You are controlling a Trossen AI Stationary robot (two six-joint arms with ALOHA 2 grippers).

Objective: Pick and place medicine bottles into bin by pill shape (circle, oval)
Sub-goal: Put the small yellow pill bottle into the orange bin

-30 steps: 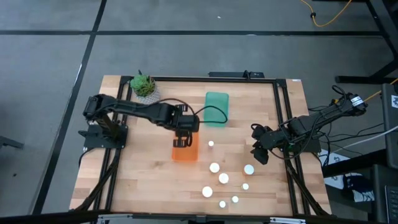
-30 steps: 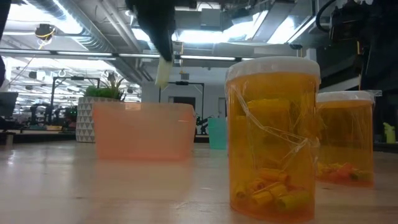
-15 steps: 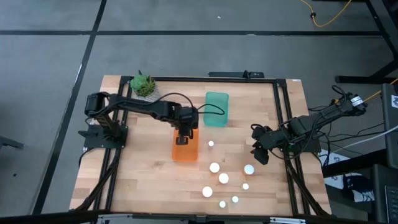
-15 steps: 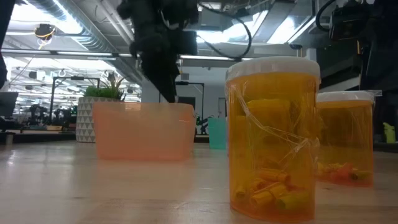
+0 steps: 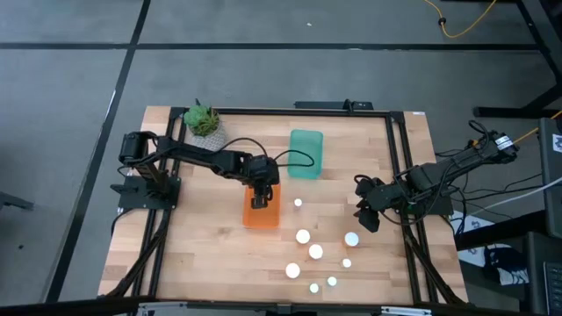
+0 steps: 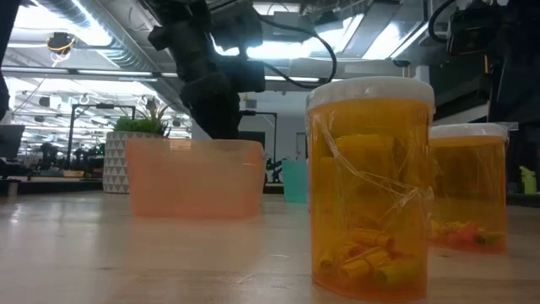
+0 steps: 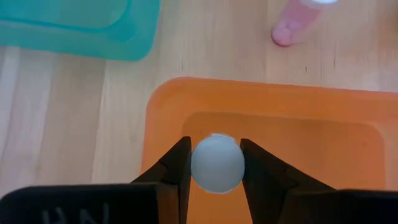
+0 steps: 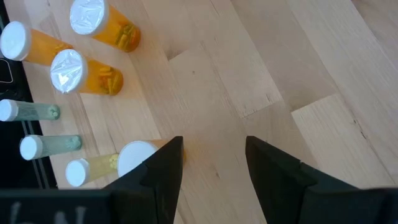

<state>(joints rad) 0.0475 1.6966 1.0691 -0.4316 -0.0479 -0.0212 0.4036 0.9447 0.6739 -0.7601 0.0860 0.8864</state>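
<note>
My left gripper point(image 5: 259, 199) points down into the orange bin point(image 5: 262, 217) and is shut on a small medicine bottle with a round white top point(image 7: 217, 164). In the low view the left arm point(image 6: 211, 80) reaches down behind the bin's wall point(image 6: 194, 179), which hides the bottle. My right gripper point(image 5: 367, 213) is open and empty at the table's right side; it also shows in the right wrist view point(image 8: 212, 143). Several white-topped bottles point(image 5: 303, 236) stand on the wood near the table's near right. A green bin point(image 5: 306, 154) stands beyond the orange one. My left gripper pinches the bottle at its white top point(image 7: 198, 163), one finger on each side. The fingers point(image 7: 177, 163) come from above, pointing down. The bottle hangs upright below them inside the orange bin; whether its bottom touches the bin floor cannot be told.
A potted plant point(image 5: 203, 121) stands at the far left corner. One small bottle point(image 5: 298, 203) stands just right of the orange bin. Two large amber bottles point(image 6: 371, 186) fill the low view's foreground. A black frame rail point(image 5: 399, 167) runs along the table's right side.
My left gripper has gone down with the bottle, from above the orange bin's rim to inside the bin, staying shut on it. The bottle, which hung in view above the bin, is now hidden behind the bin's wall in the low view.
</note>
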